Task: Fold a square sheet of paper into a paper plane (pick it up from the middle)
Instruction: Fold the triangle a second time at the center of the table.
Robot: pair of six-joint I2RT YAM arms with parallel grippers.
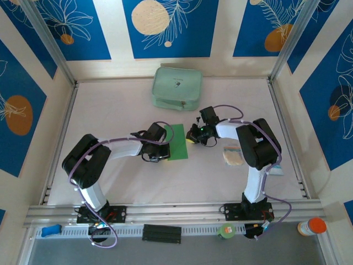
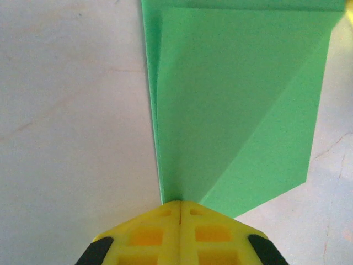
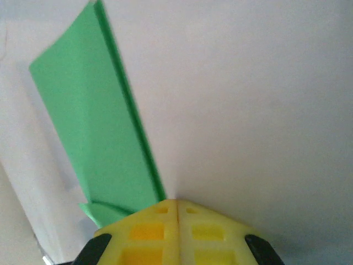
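Left pincer [image 2: 180, 204] is seen closed, tip touching the folded green paper [image 2: 237, 99]; right pincer [image 3: 176, 202] is closed too, at its other edge. Paper's laid mid-frame on the bench [image 1: 110, 105], below the pouch [image 1: 177, 87].

Two claws: left claw [image 2: 180, 206], right claw [image 3: 176, 202]; one green paper [image 1: 177, 142]; one pouch [image 1: 177, 87].

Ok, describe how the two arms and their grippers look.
Both the left arm and right arm have white links, black joints and trailing purple cables. The left gripper and right gripper have yellow fingers with square cut-outs and black corners.
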